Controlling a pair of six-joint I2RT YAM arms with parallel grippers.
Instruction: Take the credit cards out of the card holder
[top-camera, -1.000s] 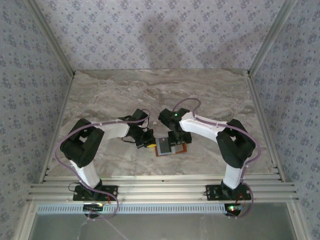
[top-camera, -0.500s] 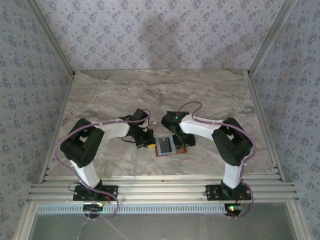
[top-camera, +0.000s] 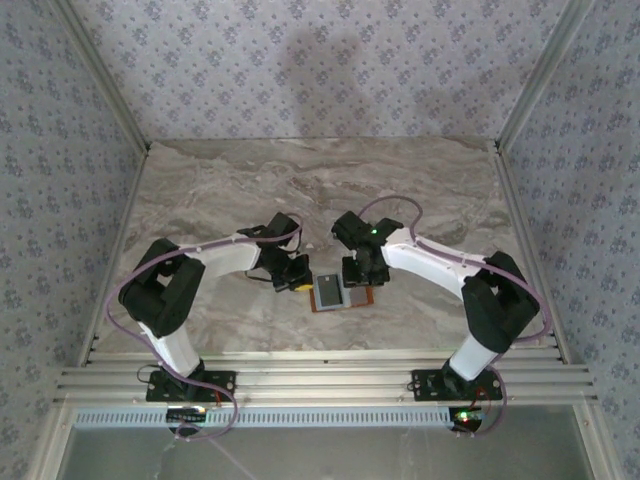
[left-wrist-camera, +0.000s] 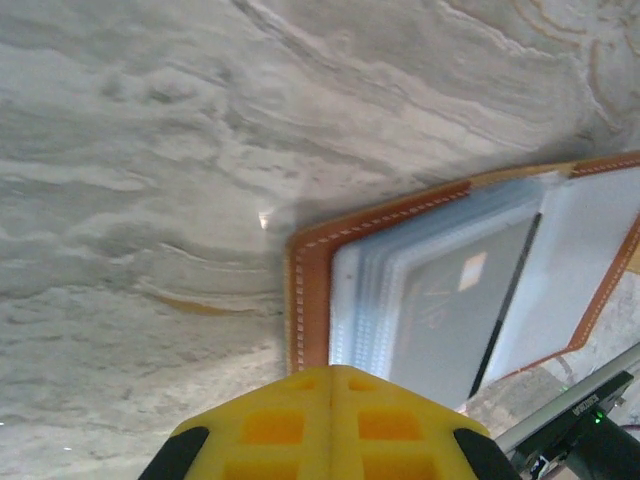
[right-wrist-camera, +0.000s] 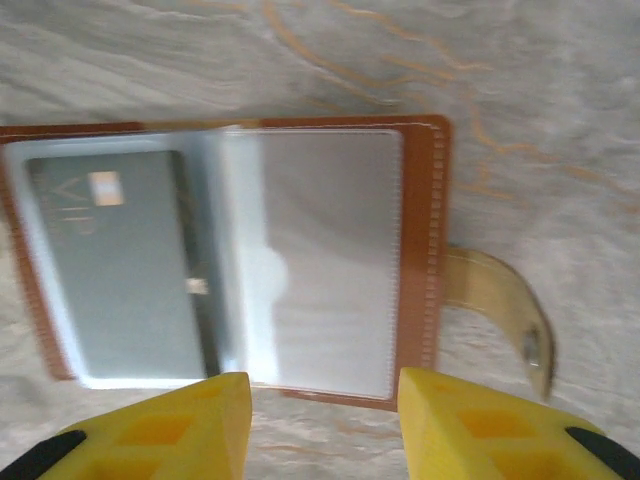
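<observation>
From above, both arms reach in toward the card holder (top-camera: 350, 297), which lies open on the bench (top-camera: 230, 180). The left hand (top-camera: 299, 286) sits at its left edge, and the right hand (top-camera: 360, 283) is over its right half.

In the left wrist view, the left hand's yellow fingers (left-wrist-camera: 270, 430) are pressed together with nothing visible between them. Their tips overlap the holder's stitched brown corner just ahead, apparently pinning it. A dark grey credit card (left-wrist-camera: 450, 310) sits in a clear sleeve further ahead and to the right.

In the right wrist view, the right hand (right-wrist-camera: 320, 420) has its fingers apart and grips nothing, with the holder's near edge just ahead of the gap. The grey card lies ahead to the left, a seemingly empty sleeve (right-wrist-camera: 320, 260) lies straight ahead, and the snap tab (right-wrist-camera: 500, 300) is off to the right.

The likely trouble is that the right fingers pinch the slick plastic sleeve instead of the card's thin edge. That would lift or drag the whole holder. If the left hand's pin on the corner is shallow, the holder could also slide out from under it.

The bench is smooth, with a grey marble pattern, and probably offers little friction. Floral-papered walls (top-camera: 300, 60) enclose the bench, and aluminium rails (top-camera: 320, 380) run along its near edge.
</observation>
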